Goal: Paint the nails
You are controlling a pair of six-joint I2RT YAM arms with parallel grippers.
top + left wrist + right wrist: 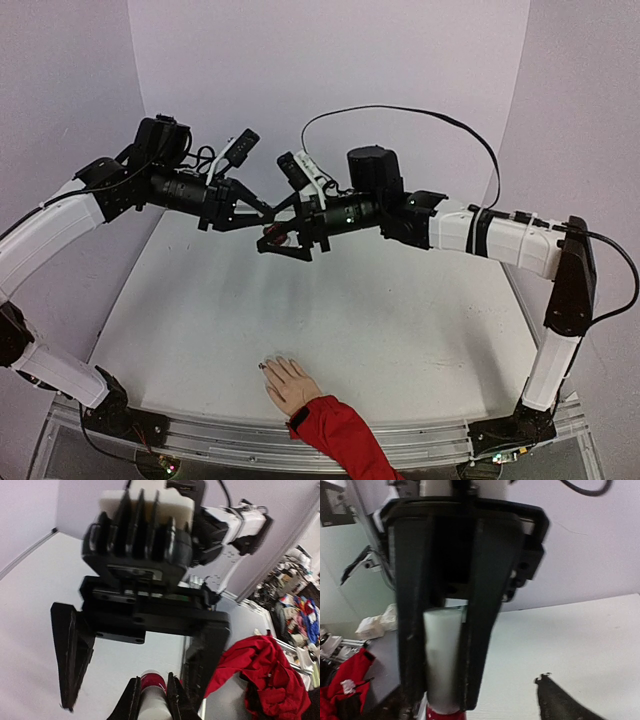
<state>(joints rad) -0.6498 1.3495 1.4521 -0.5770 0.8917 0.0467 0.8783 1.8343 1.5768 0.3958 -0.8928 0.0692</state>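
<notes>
Holding: left gripper [153,687] pinched narrow on the white cap [442,655] of the polish bottle [152,679], in mid-air.
Right gripper [278,236]: fingers spread wide either side of the bottle's red end, not gripping it.
Nails [268,366]: on the mannequin hand [292,384], palm down on the table [400,320] by its near edge, well apart from both grippers; tint too small to tell.
Sleeve [338,432]: red, at the wrist.

A white desk [350,330] stands under soft, even light. Plain lilac walls [330,70] close it in behind and at both sides. A metal rail [430,440] lines the desk's near edge.
</notes>
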